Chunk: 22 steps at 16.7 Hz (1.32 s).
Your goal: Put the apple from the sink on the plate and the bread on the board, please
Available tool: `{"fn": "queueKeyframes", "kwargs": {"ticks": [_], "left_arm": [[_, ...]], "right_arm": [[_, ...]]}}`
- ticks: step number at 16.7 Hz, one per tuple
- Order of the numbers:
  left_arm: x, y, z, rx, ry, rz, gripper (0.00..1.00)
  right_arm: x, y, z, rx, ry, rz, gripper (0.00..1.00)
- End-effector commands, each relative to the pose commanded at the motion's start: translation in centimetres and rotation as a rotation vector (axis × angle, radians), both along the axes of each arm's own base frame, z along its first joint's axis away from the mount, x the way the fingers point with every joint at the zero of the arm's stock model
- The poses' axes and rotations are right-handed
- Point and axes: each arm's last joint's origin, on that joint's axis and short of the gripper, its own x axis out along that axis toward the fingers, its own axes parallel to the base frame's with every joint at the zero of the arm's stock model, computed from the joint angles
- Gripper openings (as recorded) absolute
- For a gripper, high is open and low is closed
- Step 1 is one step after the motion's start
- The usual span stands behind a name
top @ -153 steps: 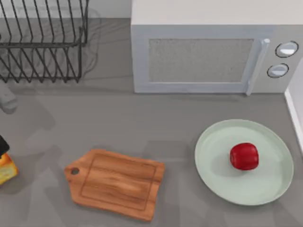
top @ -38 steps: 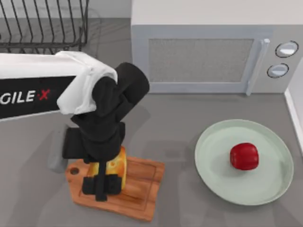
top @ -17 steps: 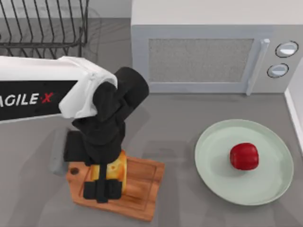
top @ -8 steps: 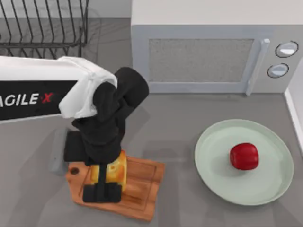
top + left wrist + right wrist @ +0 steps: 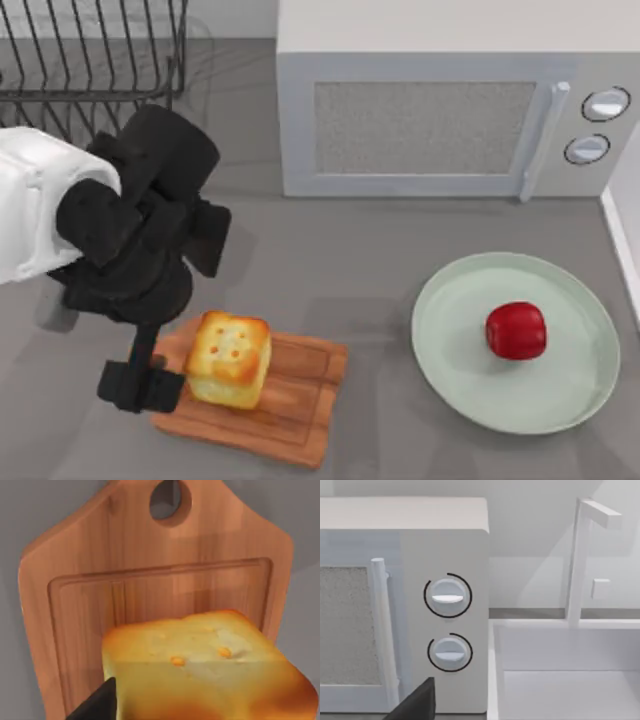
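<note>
The bread (image 5: 229, 359) is seated upright on the board (image 5: 300, 395), browned top up (handle toward the table's left). The left hand (image 5: 140, 385) is positioned beside it, fingers apart, released. The apple (image 5: 516, 330) is located on the plate (image 5: 450, 340).

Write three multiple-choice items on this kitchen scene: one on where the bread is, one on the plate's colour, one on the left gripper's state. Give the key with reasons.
1. Where does the bread sit?
A. on the board
B. on the plate
C. in the dish rack

2. What colour is the plate?
A. dark blue
B. pale mint green
C. orange

3. What state is the left gripper in?
A. shut on the bread
B. shut on the apple
C. open, beside the bread

Key: 1 A, the loaf stands inside the board's groove in the top and left wrist views. 2 B, the rim around the apple is pale green. 3 C, the jaws are off the loaf at the board's handle end.
</note>
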Motion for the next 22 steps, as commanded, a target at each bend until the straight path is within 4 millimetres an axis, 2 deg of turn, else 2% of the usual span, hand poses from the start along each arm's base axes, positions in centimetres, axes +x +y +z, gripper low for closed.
{"fn": "queueKeyframes", "kwargs": {"ticks": [3,6,11,14,17,19,22], "left_arm": [[-2.2,3.5,1.5,0.01,-0.203,-0.2,1.0],[-5.3,7.0,1.9,0.112,-0.455,-0.438,1.0],[-10.4,11.2,0.5,0.513,-0.886,-0.743,1.0],[-12.2,12.7,-0.8,0.814,-1.068,-0.801,1.0],[-12.9,13.5,-1.9,1.066,-1.163,-0.797,1.0],[-13.1,13.8,-2.2,1.173,-1.191,-0.785,1.0],[-13.2,14.0,-2.4,1.215,-1.201,-0.778,1.0]], "right_arm": [[0.0,0.0,0.0,0.0,0.0,0.0,1.0],[0.0,0.0,0.0,0.0,0.0,0.0,1.0],[0.0,0.0,0.0,0.0,0.0,0.0,1.0],[0.0,0.0,0.0,0.0,0.0,0.0,1.0],[0.0,0.0,0.0,0.0,0.0,0.0,1.0],[0.0,0.0,0.0,0.0,0.0,0.0,1.0],[0.0,0.0,0.0,0.0,0.0,0.0,1.0]]}}
